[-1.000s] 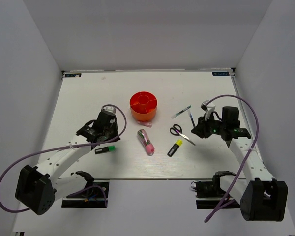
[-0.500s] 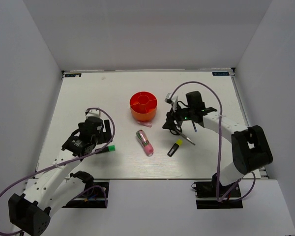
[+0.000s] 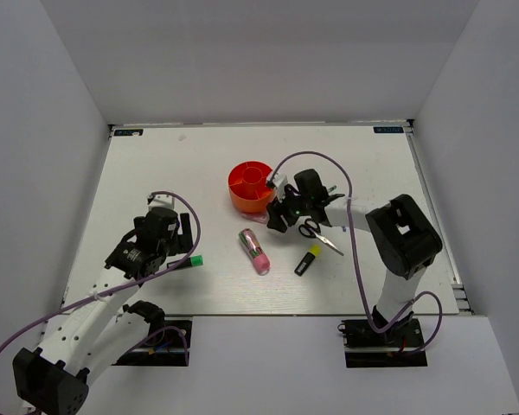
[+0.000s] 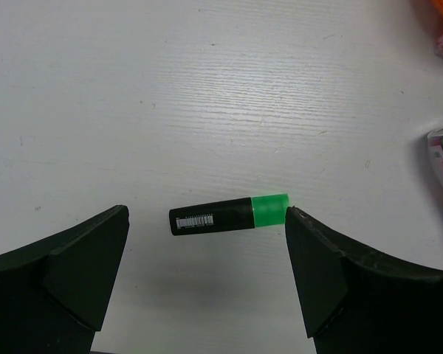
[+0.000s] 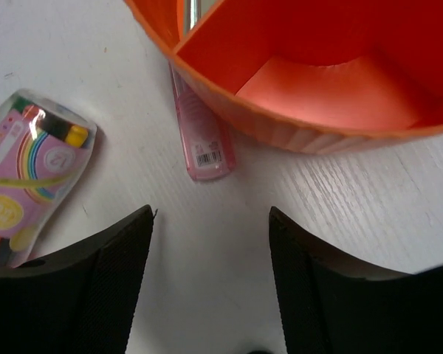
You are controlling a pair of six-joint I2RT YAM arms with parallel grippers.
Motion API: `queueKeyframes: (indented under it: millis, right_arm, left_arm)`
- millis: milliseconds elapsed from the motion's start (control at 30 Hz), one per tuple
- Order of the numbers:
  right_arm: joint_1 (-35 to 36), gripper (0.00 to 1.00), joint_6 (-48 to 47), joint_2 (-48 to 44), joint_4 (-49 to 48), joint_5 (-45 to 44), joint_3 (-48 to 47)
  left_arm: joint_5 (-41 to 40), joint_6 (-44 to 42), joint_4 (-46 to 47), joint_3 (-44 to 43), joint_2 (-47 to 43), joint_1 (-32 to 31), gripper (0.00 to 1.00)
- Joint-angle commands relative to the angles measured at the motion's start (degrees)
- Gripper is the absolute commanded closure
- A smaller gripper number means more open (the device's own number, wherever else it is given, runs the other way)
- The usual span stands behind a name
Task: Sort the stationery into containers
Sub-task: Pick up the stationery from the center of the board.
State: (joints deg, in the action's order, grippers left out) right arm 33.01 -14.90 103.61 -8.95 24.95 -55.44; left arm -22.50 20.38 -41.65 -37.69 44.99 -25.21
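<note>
Stationery lies loose on the table (image 3: 156, 173) — scissors (image 3: 318, 232) and a yellow highlighter (image 3: 307, 259) right of centre in the overhead frame, a pink-ended case of coloured pens at centre, just below the orange organiser (image 3: 253, 186). We see the left gripper (image 4: 205, 217) with jaws apart, hovering well above a green marker (image 4: 240, 212). The right gripper (image 5: 210, 214) — jaws apart, holding nothing — hangs beside the organiser's wall.

A robotics lab test cell: a white table (image 3: 156, 173) boxed in by plain pale walls (image 3: 259, 60) at 9, 12 and 3 o'clock. A left arm (image 3: 104, 290) and right arm (image 3: 402, 238) are bolted at 6 o'clock, trailing purple cables (image 3: 316, 156).
</note>
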Motion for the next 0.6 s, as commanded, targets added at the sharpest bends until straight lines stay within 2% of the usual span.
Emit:
queueKeyframes:
  millis: [0,100,300,567]
  right_arm:
    - [2.05,0.31,2.15,1.59,-3.53,-3.59,-2.92]
    - [3.45,0.28,1.8,2.73,-3.44,-5.25,-3.36]
    - [4.87,0.26,1.1,4.05,-2.47,-10.01,-5.38]
    - [6.36,0.29,1.45,5.98,-4.23,-10.27,-5.12]
  left_arm:
    - [0.26,-0.96,-0.19,-1.15,-0.52,0.43,0.03]
    - [0.62,-0.96,-0.63,-1.24,-0.34,0.43,0.03]
    - [0.35,-0.87,-0.54,-0.98,-0.52,0.43,0.03]
    - [-0.17,-0.96,-0.89,-1.07,0.01,0.43,0.03]
